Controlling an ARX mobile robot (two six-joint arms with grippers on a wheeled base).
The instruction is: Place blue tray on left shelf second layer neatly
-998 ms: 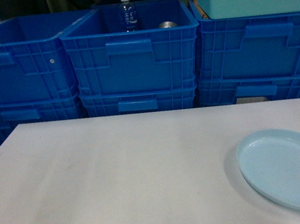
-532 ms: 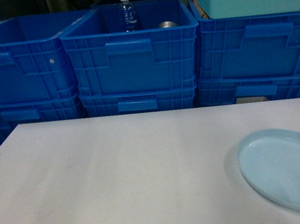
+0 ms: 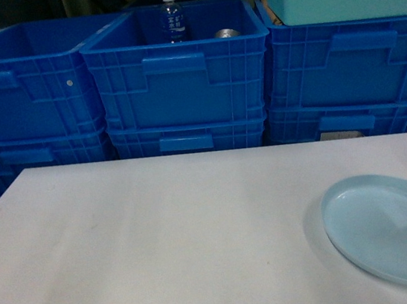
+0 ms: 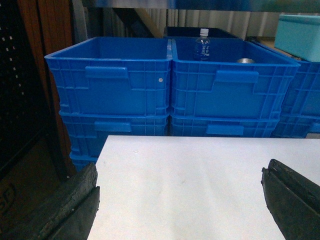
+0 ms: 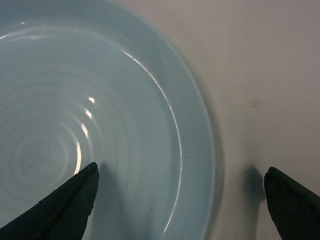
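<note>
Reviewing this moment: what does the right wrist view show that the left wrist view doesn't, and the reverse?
Only the right wrist view shows the blue tray, its rim lying between the open right tool fingers. Only the left wrist view shows the stacked blue crates, a water bottle standing in one, a teal box, and the open, empty left tool. Both show the white table.

A pale light-blue, shallow round tray (image 3: pixel 383 229) with a raised rim is seen lying flat and upright near the front right corner of the white worktop (image 3: pixel 162 240).
</note>
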